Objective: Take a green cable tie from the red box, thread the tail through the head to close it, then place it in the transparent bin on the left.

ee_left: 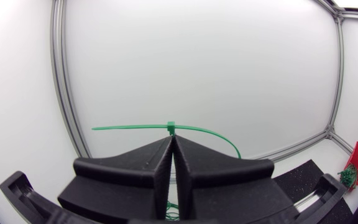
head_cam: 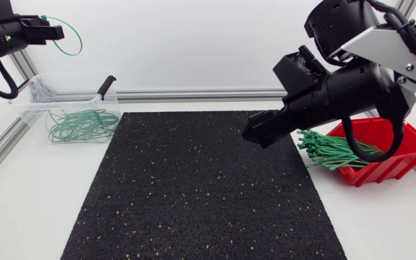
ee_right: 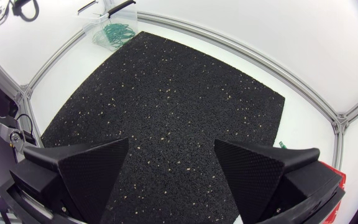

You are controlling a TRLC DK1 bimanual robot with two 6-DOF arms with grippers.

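— What is nearest on the tabletop (head_cam: 27, 217)?

— A black mat (head_cam: 201, 195) covers its middle. Nothing of the task lies on it.

— And the right hand (head_cam: 255, 134)?

— It hangs over the mat's 2 o'clock corner with its fingers spread wide and nothing between them. The right wrist view shows only speckled mat in the gap of the right hand (ee_right: 171, 149). Just behind it, at 3 o'clock off the mat, sits the red box (head_cam: 403, 148). A sheaf of loose ties (head_cam: 331, 153) spills over the box's rim toward the mat.

— The bin?

— The transparent bin (head_cam: 31, 108) stands at 10 o'clock off the mat, with a tangle of closed ties (head_cam: 81, 124) inside it.

— Where is the cable tie (head_cam: 69, 40) being worked?

— Farthest off, at 11 o'clock, in the left hand (head_cam: 56, 32). The fingers are pressed together on its strap. In the left wrist view the head of the cable tie (ee_left: 171, 127) sits just past the tips of the left hand (ee_left: 171, 140). The tail runs through the head and sticks out to one side, and the loop curves away to the other. Whether the hand is straight over the bin, I cannot tell.
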